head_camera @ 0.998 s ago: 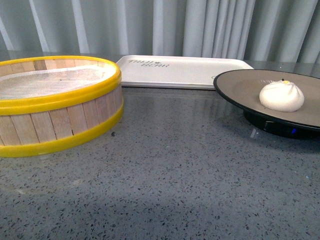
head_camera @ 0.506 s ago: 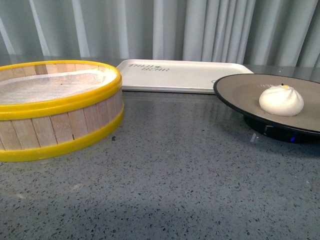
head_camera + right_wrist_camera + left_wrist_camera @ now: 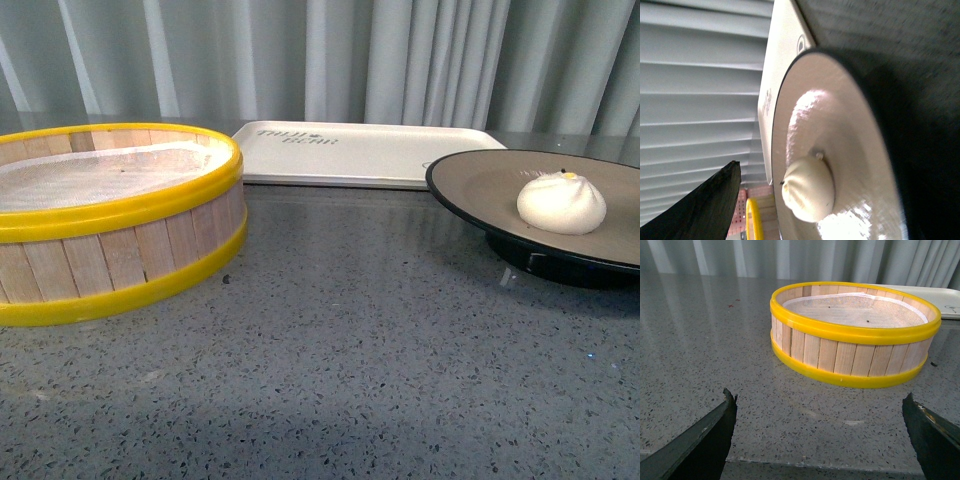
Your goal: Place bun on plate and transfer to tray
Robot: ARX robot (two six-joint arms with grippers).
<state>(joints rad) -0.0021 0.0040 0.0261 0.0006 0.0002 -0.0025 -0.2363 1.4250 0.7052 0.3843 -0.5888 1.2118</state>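
Sitting on the plate (image 3: 480, 180) beside the tray (image 3: 370, 155), our bun (image 3: 561, 202) looked set for the transfer; left gripper (image 3: 819, 399) hung spread wide, empty; right gripper (image 3: 710, 210) showed one finger, so we couldn't tell.

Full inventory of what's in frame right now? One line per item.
bun: 1, creamy white, on the plate
plate: 1, beige inside with black rim, right side
tray: 1, off-white, back centre
steamer basket: 1, wood with yellow bands, left
table: 1, grey speckled, under everything
curtain: 1, grey, behind
left end effector: 1, dark, open, facing the steamer basket
right end effector: 1, dark, one finger showing near the plate
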